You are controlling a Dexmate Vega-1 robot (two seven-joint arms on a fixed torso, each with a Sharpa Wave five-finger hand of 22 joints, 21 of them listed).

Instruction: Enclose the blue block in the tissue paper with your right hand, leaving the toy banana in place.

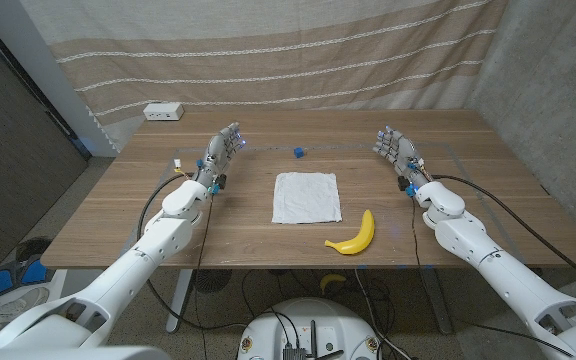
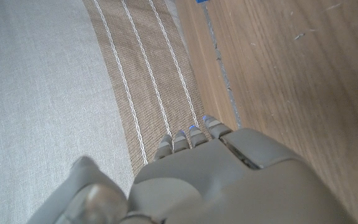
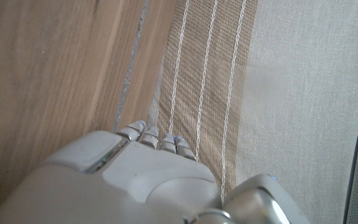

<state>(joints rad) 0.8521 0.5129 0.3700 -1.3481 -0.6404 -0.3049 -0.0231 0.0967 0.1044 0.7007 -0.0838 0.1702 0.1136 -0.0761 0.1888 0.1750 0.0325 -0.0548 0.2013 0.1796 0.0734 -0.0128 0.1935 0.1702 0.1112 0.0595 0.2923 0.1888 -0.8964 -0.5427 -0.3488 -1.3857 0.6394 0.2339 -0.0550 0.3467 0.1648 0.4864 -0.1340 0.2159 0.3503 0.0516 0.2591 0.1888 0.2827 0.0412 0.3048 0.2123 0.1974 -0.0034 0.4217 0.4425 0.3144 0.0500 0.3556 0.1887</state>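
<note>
Blue block apart from the tissue, both hands waiting empty.

The blue block (image 1: 298,152) sits on the wooden table (image 1: 118,215) toward the far edge, just beyond the far edge of the white tissue paper (image 1: 306,197) and not touching it; the tissue lies spread flat at the table's middle. The toy banana (image 1: 354,236) lies just off the tissue's near right corner, its long axis slanting from near-left to far-right. The right hand (image 1: 395,150) points level and forward, fingers close together, holding nothing, well to the right of the block and roughly level with it; the left hand (image 1: 224,147) is likewise empty and, by my reading, somewhat nearer the block. The right hand's reach would run leftward, clear of the banana.
</note>
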